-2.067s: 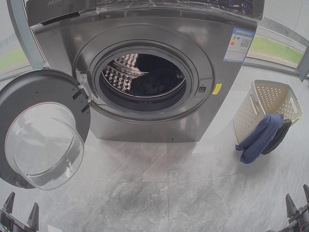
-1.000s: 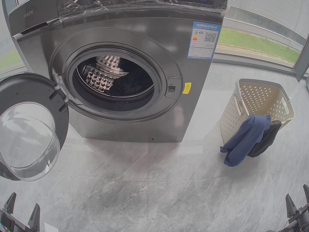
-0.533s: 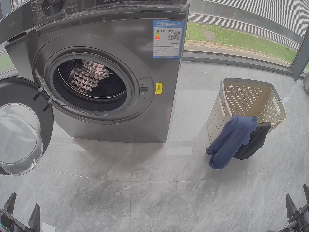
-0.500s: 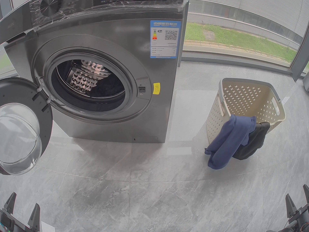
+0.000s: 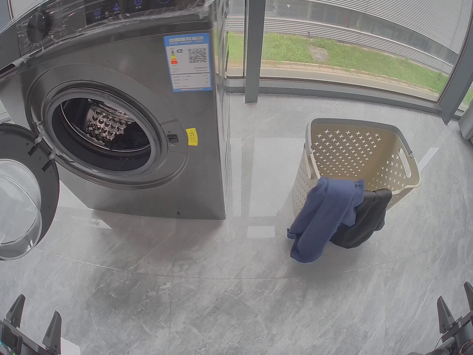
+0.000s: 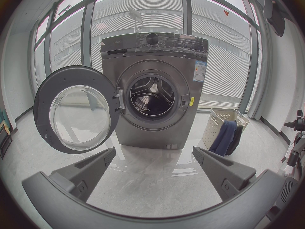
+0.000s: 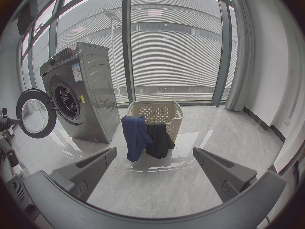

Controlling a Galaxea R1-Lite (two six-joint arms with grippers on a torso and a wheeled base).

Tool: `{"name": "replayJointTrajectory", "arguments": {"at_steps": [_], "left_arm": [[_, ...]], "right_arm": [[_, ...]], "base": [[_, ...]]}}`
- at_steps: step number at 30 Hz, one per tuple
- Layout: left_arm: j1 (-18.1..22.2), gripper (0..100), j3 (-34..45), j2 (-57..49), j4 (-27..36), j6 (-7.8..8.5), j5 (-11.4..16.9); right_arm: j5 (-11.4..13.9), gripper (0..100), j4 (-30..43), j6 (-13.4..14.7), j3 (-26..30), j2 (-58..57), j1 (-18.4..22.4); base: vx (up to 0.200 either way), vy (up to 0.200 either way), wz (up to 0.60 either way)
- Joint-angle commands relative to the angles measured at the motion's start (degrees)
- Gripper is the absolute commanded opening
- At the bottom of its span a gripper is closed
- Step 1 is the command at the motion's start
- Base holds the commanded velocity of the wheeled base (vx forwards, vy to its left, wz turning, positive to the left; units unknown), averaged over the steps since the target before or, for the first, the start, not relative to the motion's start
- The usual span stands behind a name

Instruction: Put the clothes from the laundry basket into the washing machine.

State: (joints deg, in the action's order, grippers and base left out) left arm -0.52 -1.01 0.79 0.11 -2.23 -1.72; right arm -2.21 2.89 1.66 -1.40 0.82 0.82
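L/R alike: left gripper (image 6: 152,148) & right gripper (image 7: 153,148) have dark grey matte wedge fingers (image 6: 85,172) tapering to pointed tips, a round screw hole (image 6: 79,188) near ea. base, mounted on a curved grey bar (image 6: 152,218) w/ smooth finish.

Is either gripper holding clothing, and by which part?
Nothing is held. The left gripper and right gripper are open and empty; the blue garment and black garment hang over the laundry basket rim.

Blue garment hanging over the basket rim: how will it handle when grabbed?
Likely floppy: the blue garment drapes in folds over the laundry basket rim, so it should sag from any pinch point. Probably light, though its hanging end may drag on the floor. It lies against the black garment, so pulling might tug that along.
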Motion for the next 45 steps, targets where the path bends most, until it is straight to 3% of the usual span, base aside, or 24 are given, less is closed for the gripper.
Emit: {"name": "replayJointTrajectory", "arguments": {"at_steps": [1, 17, 23, 33, 45], "left_arm": [[0.0, 100, 1.01, -0.7, -0.02, -0.05, 0.05], [0.0, 100, 1.01, -0.7, -0.11, -0.14, 0.14], [0.0, 100, 1.01, -0.7, -0.11, -0.41, 0.05], [0.0, 100, 1.01, -0.7, -0.02, -0.41, 0.14], [0.0, 100, 1.01, -0.7, -0.02, -0.41, 0.05]], "right_arm": [[-0.08, 100, 0.01, 0.01, 0.0, -0.55, -0.03], [-0.08, 100, 0.01, 0.01, 0.0, -0.55, -0.03], [-0.08, 100, 0.01, 0.01, 0.0, -0.47, 0.06], [-0.08, 100, 0.01, 0.01, 0.0, -0.55, -0.03], [0.01, 100, 0.01, 0.01, 0.0, -0.55, -0.03]], "base": [[0.0, -0.2, 0.0], [0.0, -0.2, 0.0], [0.0, 0.0, 0.0], [0.2, 0.0, 0.0], [0.0, -0.067, 0.0]]}}
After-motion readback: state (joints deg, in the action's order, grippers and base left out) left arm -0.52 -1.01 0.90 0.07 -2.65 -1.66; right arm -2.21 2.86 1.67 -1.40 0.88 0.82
